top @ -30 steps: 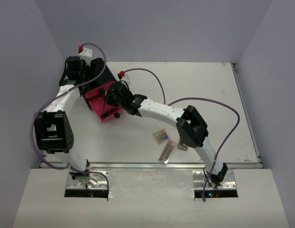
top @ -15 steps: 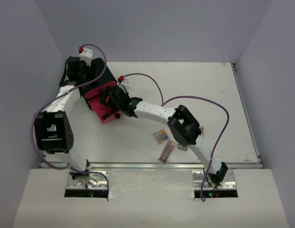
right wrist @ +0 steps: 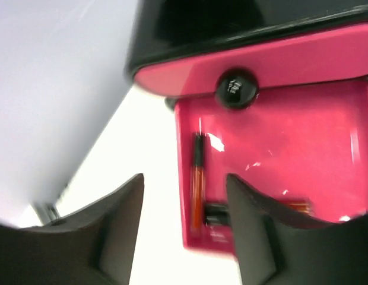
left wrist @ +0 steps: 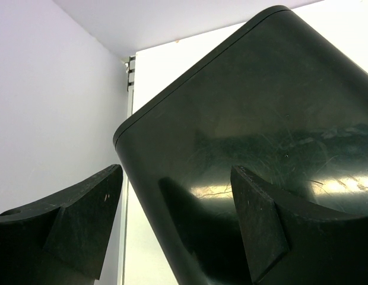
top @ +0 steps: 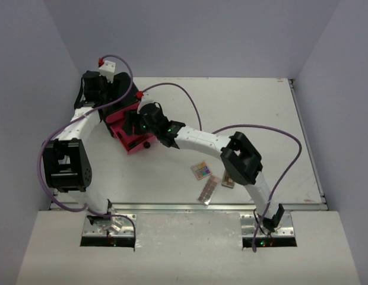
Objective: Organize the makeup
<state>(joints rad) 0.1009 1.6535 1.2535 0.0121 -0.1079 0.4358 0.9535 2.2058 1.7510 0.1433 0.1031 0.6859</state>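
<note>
Since half a second ago the right arm's elbow has swung back toward the right, and its wrist has gone a little farther over the pink drawer. Nearest the front edge of the table (top: 261,119) lies a long brownish palette (top: 208,190), with a smaller brownish palette (top: 227,180) just beside it and the square multicolour palette (top: 201,170) just behind. Farther in, the right gripper (right wrist: 185,178) hangs over the open pink drawer (right wrist: 279,136), its fingers spread and holding nothing. A slim red and black stick (right wrist: 197,178) lies inside, along the drawer's wall. Behind, the left gripper (left wrist: 177,172) is at the black box (left wrist: 261,107), fingers wide apart on either side of its corner; I cannot tell if they touch it.
</note>
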